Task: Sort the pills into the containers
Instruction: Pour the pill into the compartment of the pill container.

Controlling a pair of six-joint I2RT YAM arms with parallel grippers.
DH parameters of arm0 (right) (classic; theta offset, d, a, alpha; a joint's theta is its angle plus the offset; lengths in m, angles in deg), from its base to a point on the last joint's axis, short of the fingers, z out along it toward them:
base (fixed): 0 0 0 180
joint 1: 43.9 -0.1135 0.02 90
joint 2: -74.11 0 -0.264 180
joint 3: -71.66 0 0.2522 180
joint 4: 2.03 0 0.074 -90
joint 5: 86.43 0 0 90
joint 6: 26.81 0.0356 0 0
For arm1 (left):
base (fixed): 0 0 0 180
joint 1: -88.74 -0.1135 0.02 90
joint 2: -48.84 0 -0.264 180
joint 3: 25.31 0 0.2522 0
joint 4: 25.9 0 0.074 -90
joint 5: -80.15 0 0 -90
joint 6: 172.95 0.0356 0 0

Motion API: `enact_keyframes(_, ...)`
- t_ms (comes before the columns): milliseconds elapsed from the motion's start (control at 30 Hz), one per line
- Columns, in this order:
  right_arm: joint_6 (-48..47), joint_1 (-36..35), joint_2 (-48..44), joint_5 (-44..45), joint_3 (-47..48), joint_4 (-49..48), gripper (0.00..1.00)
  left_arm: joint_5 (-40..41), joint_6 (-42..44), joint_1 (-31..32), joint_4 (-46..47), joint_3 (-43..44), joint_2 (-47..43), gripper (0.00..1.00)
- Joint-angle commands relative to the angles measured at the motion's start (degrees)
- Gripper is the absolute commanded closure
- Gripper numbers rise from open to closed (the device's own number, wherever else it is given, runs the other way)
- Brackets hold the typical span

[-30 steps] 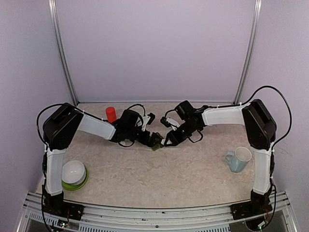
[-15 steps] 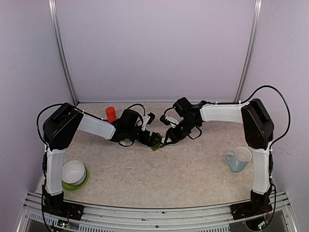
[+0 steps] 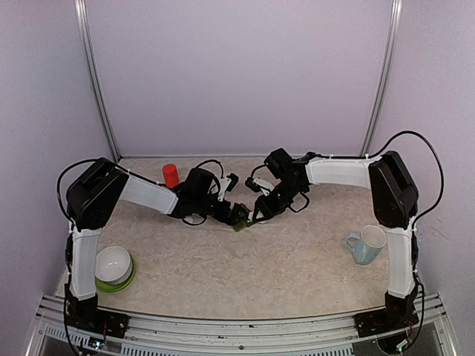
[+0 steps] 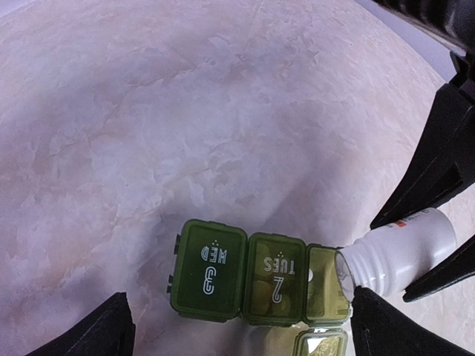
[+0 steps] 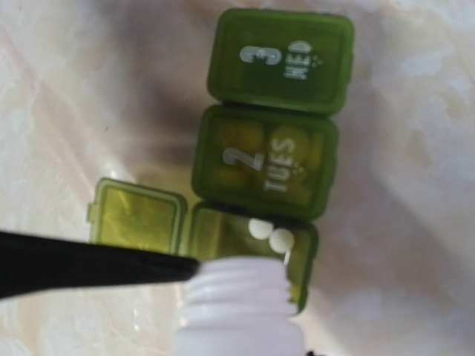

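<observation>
Fingers of the right gripper (image 3: 256, 216) are clenched round a small white bottle (image 5: 241, 311), tipped so that its threaded mouth hangs over the rim of the end compartment of the pill box (image 4: 245, 274). That compartment's lid (image 5: 137, 216) is folded out flat beside it, and two white pills (image 5: 272, 234) lie inside, near the edge it shares with the TUES compartment. The TUES and WED lids are down, with yellowish shapes showing through the TUES one.

The left gripper (image 4: 245, 337) stands spread wide, its dark fingers (image 4: 104, 334) either side of the green strip and apart from it.

The pill box lies flat on the table (image 3: 245, 274), about the middle from left to right and towards the back, just where the two grippers meet. In front of it stretches a broad bare run of marbled top. A pale mug (image 3: 367, 245) sits near the right edge, a white bowl (image 3: 113, 263) near the front left corner, and an orange-red bottle (image 3: 171, 175) close to the back edge behind the left arm.
</observation>
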Motion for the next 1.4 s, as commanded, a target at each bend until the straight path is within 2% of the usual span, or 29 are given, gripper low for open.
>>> enact_keyframes(0, -0.1, -0.96, 0.95, -2.36, 2.88, 0.77, 1.0, -0.69, 0.88, 0.39, -0.63, 1.36, 1.43, 0.01)
enact_keyframes(1367, -0.27, -1.04, 4.1, -0.94, 9.02, 7.21, 0.99, -1.21, 0.58, 0.15, -0.88, 2.18, 1.41, 0.01)
